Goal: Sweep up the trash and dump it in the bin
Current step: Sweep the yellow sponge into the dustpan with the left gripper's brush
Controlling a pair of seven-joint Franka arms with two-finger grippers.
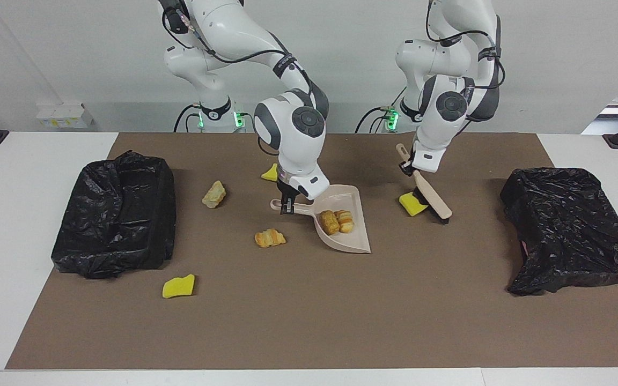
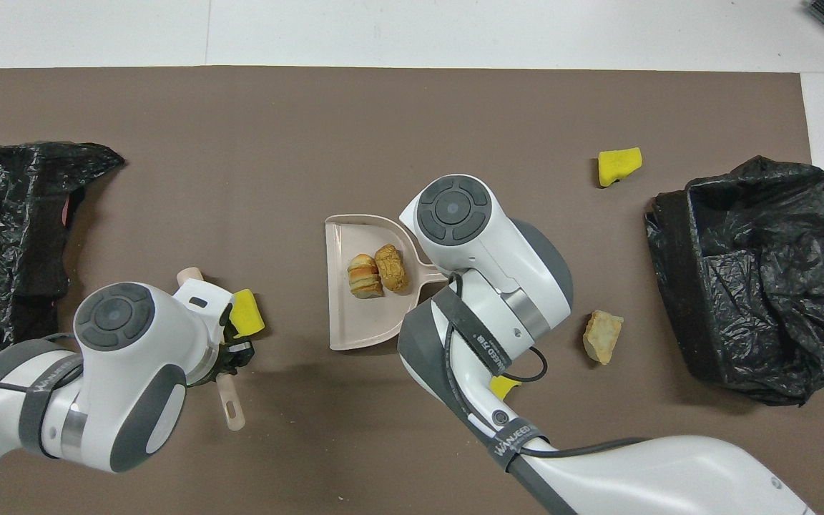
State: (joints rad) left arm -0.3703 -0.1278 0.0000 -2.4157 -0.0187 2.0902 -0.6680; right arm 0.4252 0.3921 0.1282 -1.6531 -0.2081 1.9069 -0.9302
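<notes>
My right gripper (image 1: 287, 206) is shut on the handle of the beige dustpan (image 1: 353, 237), which rests on the mat mid-table; the dustpan also shows in the overhead view (image 2: 344, 322). Two bread lumps (image 1: 337, 221) lie in it. My left gripper (image 1: 410, 169) is shut on the brush (image 1: 431, 195), whose bristles touch a yellow sponge scrap (image 1: 410, 204) beside the dustpan's mouth. A croissant-like lump (image 1: 270, 238), a pale bread lump (image 1: 214, 193) and two more yellow scraps (image 1: 178, 286) (image 1: 270, 172) lie loose toward the right arm's end.
A black-bag-lined bin (image 1: 116, 214) stands at the right arm's end of the brown mat and another (image 1: 572, 230) at the left arm's end. In the overhead view the right arm hides the croissant-like lump.
</notes>
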